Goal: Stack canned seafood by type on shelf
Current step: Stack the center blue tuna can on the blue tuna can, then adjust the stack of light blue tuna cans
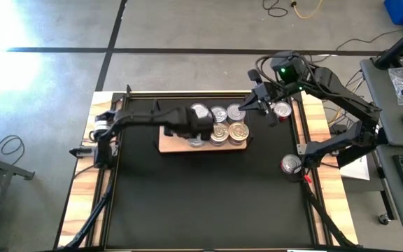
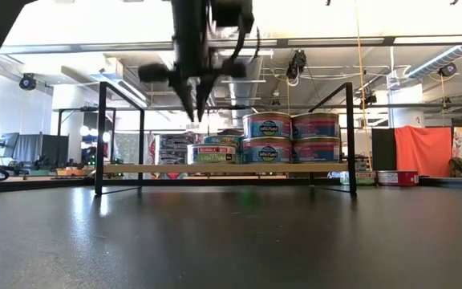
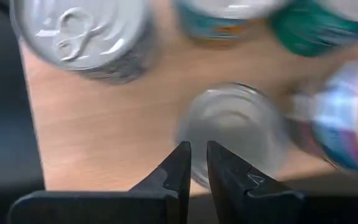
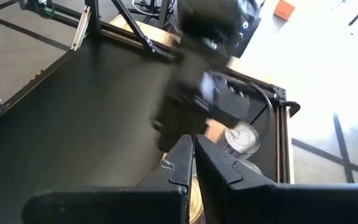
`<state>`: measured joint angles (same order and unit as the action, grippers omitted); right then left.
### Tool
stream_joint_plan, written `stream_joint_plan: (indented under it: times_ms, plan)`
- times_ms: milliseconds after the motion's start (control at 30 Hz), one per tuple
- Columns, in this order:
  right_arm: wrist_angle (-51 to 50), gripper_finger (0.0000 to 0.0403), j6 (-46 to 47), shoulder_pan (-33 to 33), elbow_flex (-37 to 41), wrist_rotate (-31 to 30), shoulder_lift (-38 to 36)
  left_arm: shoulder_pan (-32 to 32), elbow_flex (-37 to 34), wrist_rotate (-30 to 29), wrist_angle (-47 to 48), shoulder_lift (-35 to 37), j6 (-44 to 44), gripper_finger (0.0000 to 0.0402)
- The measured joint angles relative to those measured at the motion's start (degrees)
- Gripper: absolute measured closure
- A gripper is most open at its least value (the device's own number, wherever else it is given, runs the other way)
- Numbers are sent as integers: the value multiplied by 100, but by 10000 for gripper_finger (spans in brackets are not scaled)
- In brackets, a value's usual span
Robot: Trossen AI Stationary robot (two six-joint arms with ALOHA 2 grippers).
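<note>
The shelf (image 1: 168, 145) is a light-wood board with black frame ends, standing raised above the black mat. Several round tins stand on it, some stacked two high (image 2: 267, 137) (image 2: 315, 136) and one low tin (image 2: 215, 152) toward the left. My left gripper (image 1: 196, 129) (image 2: 195, 108) hangs slightly open above the board, pointing down; its wrist view shows a silver-topped tin (image 3: 235, 134) below the fingers (image 3: 197, 165), apart from them. My right gripper (image 1: 249, 105) (image 4: 194, 155) is shut and hovers at the shelf's far right corner beside a tin (image 1: 236, 112).
Two more tins stand off the shelf: one on the mat beyond the shelf's right end (image 1: 282, 110), one near the mat's right edge (image 1: 290, 164). The black mat (image 1: 208, 203) reaches from the shelf to the table's near edge. Wooden table strips (image 1: 82, 189) flank it.
</note>
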<state>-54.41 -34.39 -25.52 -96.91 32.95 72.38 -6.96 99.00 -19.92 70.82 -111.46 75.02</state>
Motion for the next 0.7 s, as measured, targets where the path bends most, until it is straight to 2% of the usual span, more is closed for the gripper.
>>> stream_joint_plan:
  times_ms: [100,300,533,700]
  plan:
    - [-19,390,25,0,127,-82,58,267,166,-293,-161,73,-246,365]
    - [66,390,-132,-19,248,-1315,192,-288,349,-539,-1173,179,-884,365]
    - [-26,390,-253,-81,248,-1349,192,-1000,159,-540,-2046,96,-1286,365]
    - [-145,390,-370,-173,248,-1349,239,-1254,-37,-431,-2092,-6,-1316,365]
